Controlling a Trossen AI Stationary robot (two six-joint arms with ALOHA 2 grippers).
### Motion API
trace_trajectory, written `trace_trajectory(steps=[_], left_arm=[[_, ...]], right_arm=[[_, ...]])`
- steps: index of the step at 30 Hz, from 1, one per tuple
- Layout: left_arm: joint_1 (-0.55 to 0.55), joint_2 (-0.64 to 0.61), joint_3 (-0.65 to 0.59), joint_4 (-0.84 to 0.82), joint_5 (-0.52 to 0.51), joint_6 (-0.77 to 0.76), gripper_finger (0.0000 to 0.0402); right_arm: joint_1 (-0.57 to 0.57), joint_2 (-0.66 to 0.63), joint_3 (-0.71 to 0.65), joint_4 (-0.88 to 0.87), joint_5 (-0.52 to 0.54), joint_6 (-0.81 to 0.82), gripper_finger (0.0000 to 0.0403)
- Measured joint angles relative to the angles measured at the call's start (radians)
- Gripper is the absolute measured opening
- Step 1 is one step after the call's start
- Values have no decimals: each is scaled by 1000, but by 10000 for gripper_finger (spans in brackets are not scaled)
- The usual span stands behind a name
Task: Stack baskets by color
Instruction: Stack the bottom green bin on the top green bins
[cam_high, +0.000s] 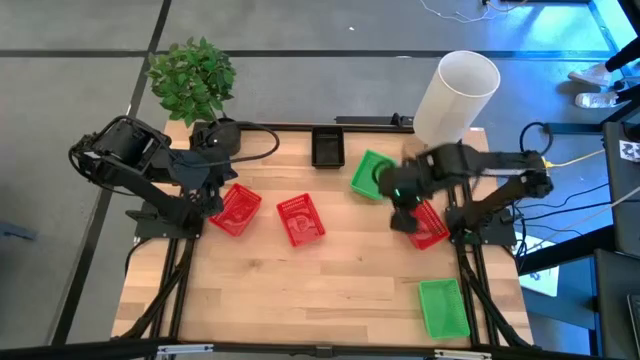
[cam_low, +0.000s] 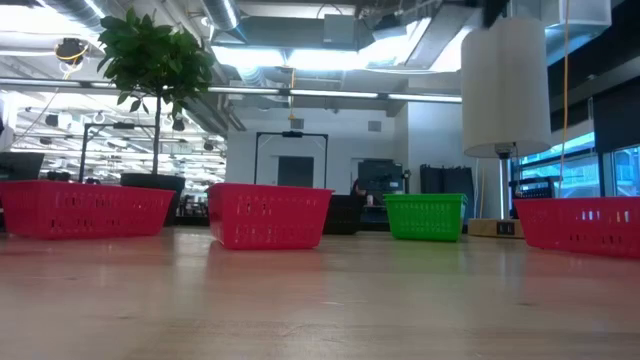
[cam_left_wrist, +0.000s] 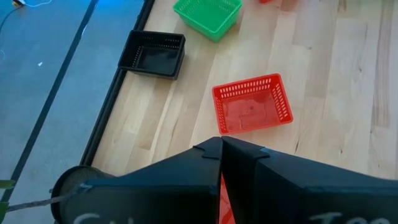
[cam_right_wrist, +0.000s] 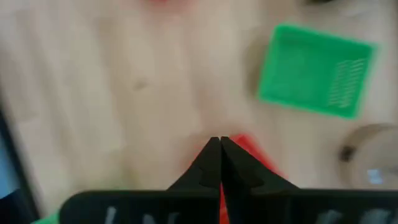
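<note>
the left gripper is pinched shut, holding nothing, above a red basket near the tabletop's left edge. the right gripper is likewise closed and empty over another red basket by the right edge. a third red basket lies mid-table, a black basket at the far edge, one green basket beside it, another green basket at the near right corner.

Bright, even overhead light; ceiling lamps glare in the low view; the right wrist view is motion-blurred.
</note>
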Motion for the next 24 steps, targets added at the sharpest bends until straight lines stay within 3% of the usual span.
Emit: trace_trajectory(steps=[7, 13, 20, 24], left_arm=[[0, 0, 0, 0, 32, 8, 0], [-19, 0, 0, 0, 88, 26, 0], [-57, 0, 0, 0, 91, -3, 0], [-70, 0, 0, 0, 91, -38, 0]], right_arm=[[315, 0, -1, 5, -151, 255, 0], [505, 15, -1, 33, -226, 356, 0], [568, 30, -1, 17, -223, 397, 4], [568, 32, -1, -23, -155, 439, 18]])
